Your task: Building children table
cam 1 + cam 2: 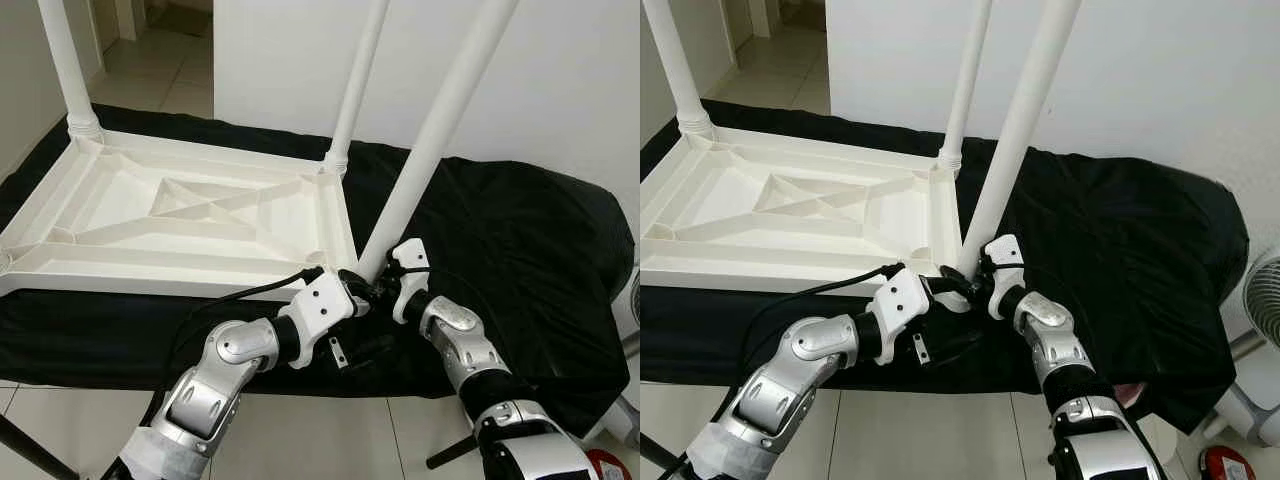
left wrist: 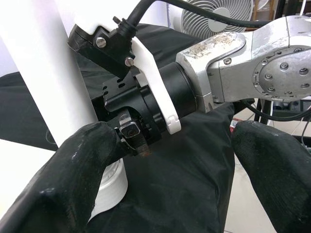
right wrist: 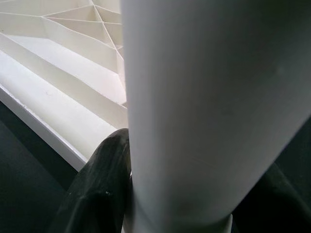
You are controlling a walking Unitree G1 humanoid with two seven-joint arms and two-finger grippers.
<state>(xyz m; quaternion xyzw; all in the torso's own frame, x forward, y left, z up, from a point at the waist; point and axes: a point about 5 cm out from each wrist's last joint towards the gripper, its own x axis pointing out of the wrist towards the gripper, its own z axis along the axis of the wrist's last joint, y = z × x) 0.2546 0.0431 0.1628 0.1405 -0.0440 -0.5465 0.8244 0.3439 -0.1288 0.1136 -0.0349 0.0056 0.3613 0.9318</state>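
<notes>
At tabletop [image 1: 200, 215] corner, right gripper [image 1: 375, 285] clasping leg [image 1: 430, 150]

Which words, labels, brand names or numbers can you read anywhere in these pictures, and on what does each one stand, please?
No text can be read in any view.
Upturned white tabletop and its white legs: plain, no print.
Black cloth: plain.
Left claw and right claw, both at the base of the near leg: no readable marking.
Red-and-white object on the floor: too little visible to tell.

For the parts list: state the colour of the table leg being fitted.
White table leg, clearest in the left eye view.
</notes>
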